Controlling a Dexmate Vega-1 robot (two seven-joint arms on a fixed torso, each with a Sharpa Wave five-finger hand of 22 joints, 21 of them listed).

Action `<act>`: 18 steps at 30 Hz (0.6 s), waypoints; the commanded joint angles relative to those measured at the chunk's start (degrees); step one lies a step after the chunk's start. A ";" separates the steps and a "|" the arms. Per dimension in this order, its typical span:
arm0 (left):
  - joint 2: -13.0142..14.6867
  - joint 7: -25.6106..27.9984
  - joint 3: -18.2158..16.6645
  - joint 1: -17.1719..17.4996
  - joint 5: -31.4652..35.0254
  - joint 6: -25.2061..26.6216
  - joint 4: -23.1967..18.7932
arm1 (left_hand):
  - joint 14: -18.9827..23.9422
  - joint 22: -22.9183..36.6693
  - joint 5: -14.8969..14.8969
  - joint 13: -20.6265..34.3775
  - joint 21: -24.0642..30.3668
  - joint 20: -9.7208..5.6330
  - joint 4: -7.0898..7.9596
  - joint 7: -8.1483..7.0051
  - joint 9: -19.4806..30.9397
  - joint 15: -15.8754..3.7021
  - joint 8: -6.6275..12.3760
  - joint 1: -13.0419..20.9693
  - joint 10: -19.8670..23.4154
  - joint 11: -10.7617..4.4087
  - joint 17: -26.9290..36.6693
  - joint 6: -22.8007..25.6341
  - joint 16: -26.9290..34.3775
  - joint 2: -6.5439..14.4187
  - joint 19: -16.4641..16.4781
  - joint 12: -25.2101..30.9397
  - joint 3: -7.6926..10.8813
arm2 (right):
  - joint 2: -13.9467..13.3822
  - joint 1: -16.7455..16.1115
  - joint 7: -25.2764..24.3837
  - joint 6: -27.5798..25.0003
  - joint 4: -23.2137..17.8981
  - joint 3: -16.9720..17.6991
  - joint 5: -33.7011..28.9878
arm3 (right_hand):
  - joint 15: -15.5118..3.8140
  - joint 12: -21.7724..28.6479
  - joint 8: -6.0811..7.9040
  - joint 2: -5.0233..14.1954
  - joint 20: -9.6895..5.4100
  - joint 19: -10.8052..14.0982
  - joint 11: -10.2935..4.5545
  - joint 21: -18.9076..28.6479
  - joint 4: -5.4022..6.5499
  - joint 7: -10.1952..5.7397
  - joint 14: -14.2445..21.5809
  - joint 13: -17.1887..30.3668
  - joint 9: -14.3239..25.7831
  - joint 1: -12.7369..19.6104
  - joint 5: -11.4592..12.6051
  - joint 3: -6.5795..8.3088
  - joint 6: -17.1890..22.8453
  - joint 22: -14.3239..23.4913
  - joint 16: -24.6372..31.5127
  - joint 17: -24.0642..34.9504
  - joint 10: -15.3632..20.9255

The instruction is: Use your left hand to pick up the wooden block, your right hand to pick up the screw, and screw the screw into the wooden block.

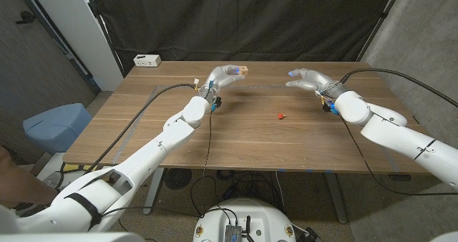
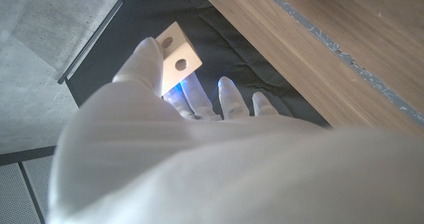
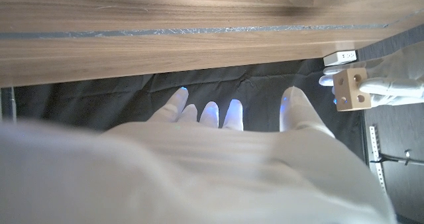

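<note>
The left hand [image 1: 225, 75] is up above the worktop [image 1: 143, 134] and holds the wooden block [image 1: 242, 71] in its fingers. The small red screw [image 1: 280, 116] lies on the worktop. The right hand [image 1: 310, 79] is lifted too, fingers spread, holding nothing.

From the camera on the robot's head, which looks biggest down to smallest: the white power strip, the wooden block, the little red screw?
1. White power strip, at the table's far left corner.
2. Wooden block, held in the left hand; partly covered by fingers, so much smaller in appearance.
3. Red screw, a tiny speck on the table.
</note>
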 commanded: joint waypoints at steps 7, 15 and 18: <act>0.18 1.01 -0.91 2.54 -2.24 0.89 -3.22 | 0.09 0.11 0.63 0.30 0.09 0.07 0.33 0.35 0.25 -6.28 0.35 -0.05 0.49 0.24 0.26 0.27 0.46 0.96 -0.30 -0.27 0.02 | -2.38 1.16 4.70 1.56 -0.73 -1.03 -7.31 | -0.58 -0.22 0.24 -0.77 -0.11 1.18 -0.97 0.17 -0.12 -0.60 0.91 0.26 0.30 2.18 -0.03 0.78 0.60 0.22 0.26 0.09 -0.46; -0.12 2.59 -0.89 3.67 -2.15 2.54 -5.15 | 0.31 0.12 0.73 0.38 0.11 0.11 0.38 0.75 0.23 -6.27 0.37 -0.16 0.58 0.24 0.34 0.41 0.59 1.13 -0.28 -0.35 -0.11 | -3.26 2.51 7.73 1.87 -0.61 -2.30 -11.79 | -1.19 -0.39 0.67 -1.76 -0.13 1.58 -1.56 -0.04 -0.20 -1.76 1.30 0.32 0.39 4.41 -0.23 1.31 2.09 0.23 0.16 0.12 -0.66; -0.27 2.86 -0.73 3.85 -1.98 2.36 -5.22 | 0.31 0.12 0.76 0.41 0.11 0.10 0.40 0.62 0.22 -6.24 0.40 -0.22 0.66 0.24 0.36 0.51 0.60 1.18 -0.30 -0.36 -0.17 | -3.39 2.94 8.85 2.58 -0.28 -2.54 -12.69 | -1.29 -0.47 0.67 -1.98 -0.14 1.65 -1.55 -0.07 -0.22 -1.84 1.36 0.33 0.40 4.84 -0.30 1.40 2.15 0.23 0.14 0.12 -0.84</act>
